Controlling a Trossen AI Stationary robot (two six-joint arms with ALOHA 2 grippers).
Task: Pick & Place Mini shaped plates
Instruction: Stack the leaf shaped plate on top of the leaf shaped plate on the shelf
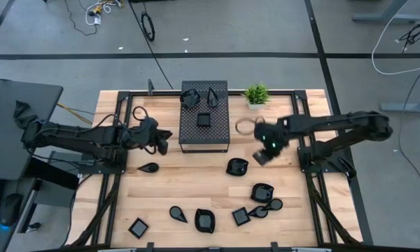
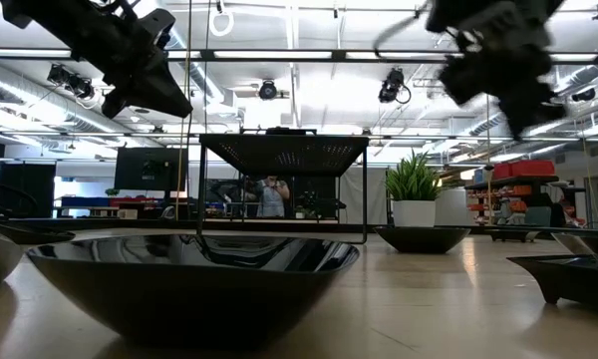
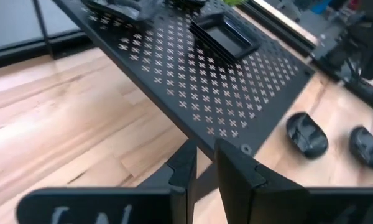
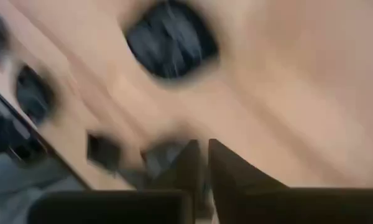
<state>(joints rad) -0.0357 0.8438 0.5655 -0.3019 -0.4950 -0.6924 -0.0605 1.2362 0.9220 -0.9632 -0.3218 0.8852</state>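
Right gripper (image 1: 264, 155) mid-frame above plates (image 1: 237, 166), fingers together, empty; left gripper (image 1: 161, 143) closed beside box (image 1: 204, 117), centre-left.

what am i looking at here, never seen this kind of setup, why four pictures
It is a robot with two dark arms at a wooden table, filmed by four cameras at once: one overhead, one at table height, one on each wrist. The left gripper waits beside a black perforated box that already carries a few mini shaped plates. The right gripper hangs over the table near a rounded plate; more small black plates lie along the near side. Both pairs of fingers look closed and empty. A small potted plant stands to the right of the box.
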